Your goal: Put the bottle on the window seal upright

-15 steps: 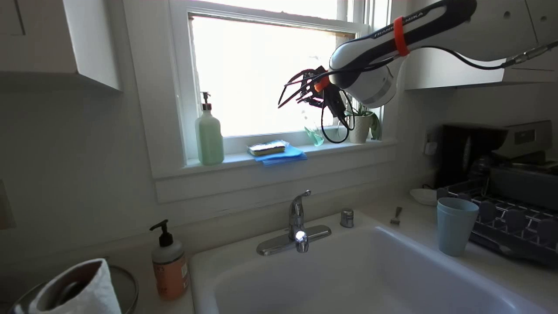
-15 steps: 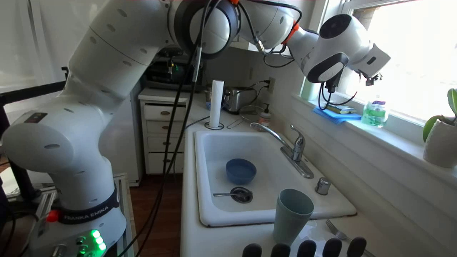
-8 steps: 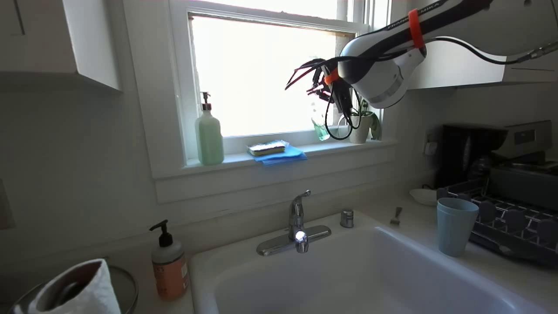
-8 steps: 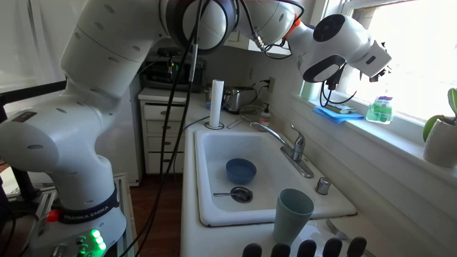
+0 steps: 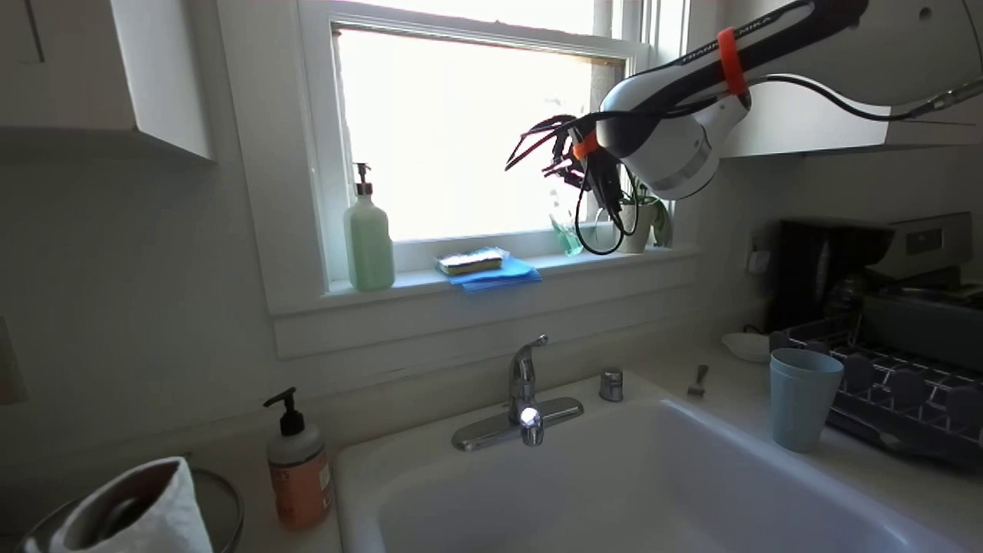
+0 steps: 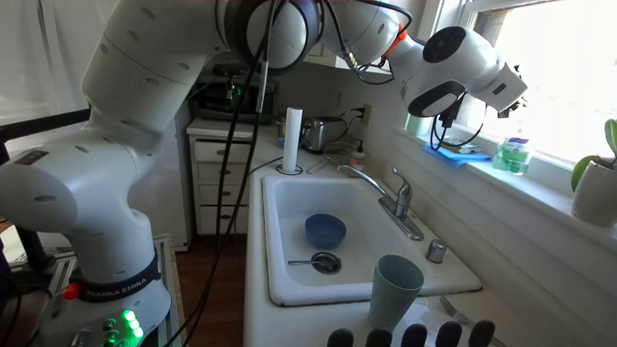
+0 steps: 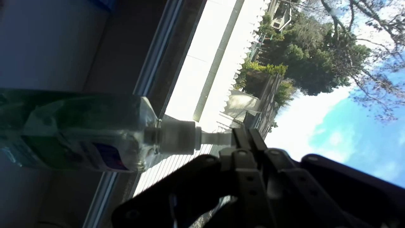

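Note:
The bottle (image 5: pixel 568 240) is slim and translucent with teal-green tint. In an exterior view it hangs below my gripper (image 5: pixel 559 172), its top leaning left. It also shows in an exterior view (image 6: pixel 512 158) just above or on the window seal (image 6: pixel 537 182), the white ledge (image 5: pixel 418 279) under the bright window; I cannot tell if its base touches. In the wrist view the bottle (image 7: pixel 104 133) extends left from my gripper (image 7: pixel 245 139). The fingers are nearly together on the thin nozzle at its top. The fingers hide the nozzle's end.
On the ledge stand a pale green pump dispenser (image 5: pixel 369 242), a sponge (image 5: pixel 470 262) on blue cloths (image 5: pixel 503 275), and a potted plant (image 6: pixel 595 195). Below are the faucet (image 5: pixel 522 399), sink (image 6: pixel 289 289), and cup (image 6: pixel 396 289). An orange bottle (image 5: pixel 301 484) stands left of the sink.
My gripper and the bottle have moved right along the ledge toward the plant. They rose about half a second ago and are lower now. The bottle's lean has increased again.

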### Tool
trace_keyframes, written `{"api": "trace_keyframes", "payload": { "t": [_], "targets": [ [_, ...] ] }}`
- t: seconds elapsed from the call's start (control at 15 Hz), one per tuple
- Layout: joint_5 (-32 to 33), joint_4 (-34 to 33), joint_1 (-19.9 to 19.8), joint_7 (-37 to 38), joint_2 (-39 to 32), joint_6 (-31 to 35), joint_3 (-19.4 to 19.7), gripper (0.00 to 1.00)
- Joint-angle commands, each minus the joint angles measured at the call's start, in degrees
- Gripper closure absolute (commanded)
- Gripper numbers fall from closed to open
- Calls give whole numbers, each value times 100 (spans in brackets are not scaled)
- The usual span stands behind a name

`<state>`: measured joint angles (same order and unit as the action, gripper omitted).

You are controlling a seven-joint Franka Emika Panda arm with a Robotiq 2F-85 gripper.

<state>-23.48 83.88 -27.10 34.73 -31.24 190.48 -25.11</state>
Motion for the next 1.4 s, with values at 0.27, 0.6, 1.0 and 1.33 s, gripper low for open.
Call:
{"api": "trace_keyframes", "payload": {
  "t": [0.27, 0.6, 1.0, 1.33],
  "targets": [
    [-599, -58, 904, 423, -131, 762, 1170, 99],
    [-1147, -259, 1224, 559, -296, 1537, 1309, 99],
    [-2597, -676, 1951, 364, -662, 2451, 1958, 99],
    [-2768, -1433, 2110, 474, -1121, 3111, 1897, 99]
  ]
}}
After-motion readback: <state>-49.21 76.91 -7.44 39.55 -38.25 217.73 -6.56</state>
